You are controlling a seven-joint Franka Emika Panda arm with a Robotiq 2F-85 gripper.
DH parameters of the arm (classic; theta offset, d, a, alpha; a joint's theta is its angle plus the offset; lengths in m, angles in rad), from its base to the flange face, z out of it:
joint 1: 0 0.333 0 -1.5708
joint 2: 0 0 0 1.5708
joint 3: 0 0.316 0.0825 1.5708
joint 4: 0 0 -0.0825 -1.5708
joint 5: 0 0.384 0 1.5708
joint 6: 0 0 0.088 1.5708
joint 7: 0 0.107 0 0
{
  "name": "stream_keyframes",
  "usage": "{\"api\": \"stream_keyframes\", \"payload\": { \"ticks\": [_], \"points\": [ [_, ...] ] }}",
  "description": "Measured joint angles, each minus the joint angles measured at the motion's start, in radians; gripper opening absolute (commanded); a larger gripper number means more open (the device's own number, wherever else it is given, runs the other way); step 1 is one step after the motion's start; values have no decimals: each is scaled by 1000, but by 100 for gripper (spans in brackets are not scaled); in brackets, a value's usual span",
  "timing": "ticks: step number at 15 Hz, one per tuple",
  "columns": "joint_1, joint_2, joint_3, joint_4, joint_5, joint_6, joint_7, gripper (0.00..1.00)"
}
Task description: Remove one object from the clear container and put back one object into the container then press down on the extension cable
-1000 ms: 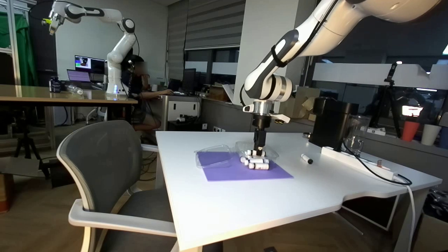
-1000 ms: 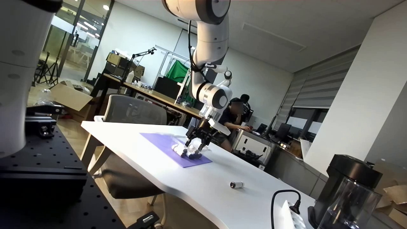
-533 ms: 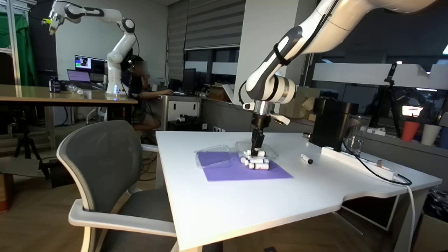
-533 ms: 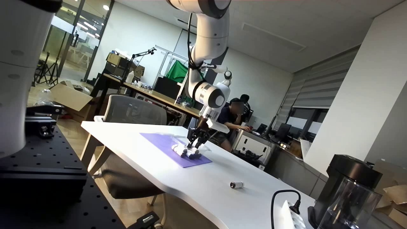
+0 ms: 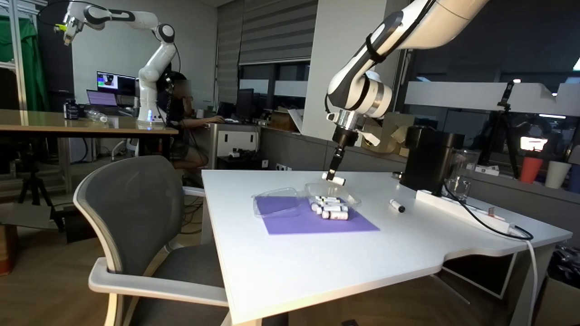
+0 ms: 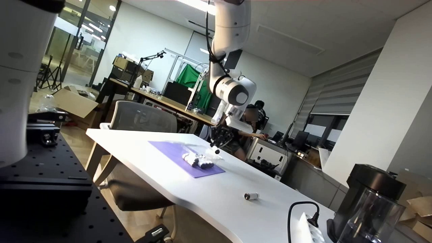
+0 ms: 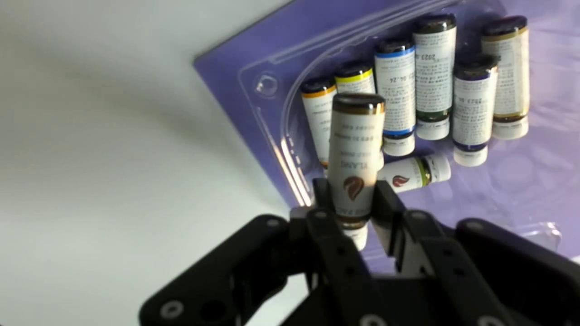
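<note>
A small white-labelled bottle with a white cap is gripped between the black fingers of my gripper, which is shut on it. The held bottle is tilted and raised above the clear container. Inside the container, several similar bottles lie side by side, with one bottle crosswise. Part of the contents is hidden behind the held bottle. The extension cable, a long white strip with a white cord, rests along the table's far right edge.
Under the container spreads a purple mat, with a clear lid beside it. A loose bottle lies on the white table. A black machine stands behind the strip; a black cord loops over it.
One second ago my gripper stood open, low over the bottles. It has closed on one bottle and lifted it up out of the group, tilting the bottle and the wrist.
</note>
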Motion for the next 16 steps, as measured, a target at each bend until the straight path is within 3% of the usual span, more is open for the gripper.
{"api": "stream_keyframes", "payload": {
  "ticks": [4, 9, 16],
  "points": [
    [-110, -51, -7, 97, 110, -147, 17, 7],
    [-232, 31, -57, 277, 209, -297, 64, 7],
    [-271, 233, -68, 406, 305, -300, 268, 7]
  ]
}}
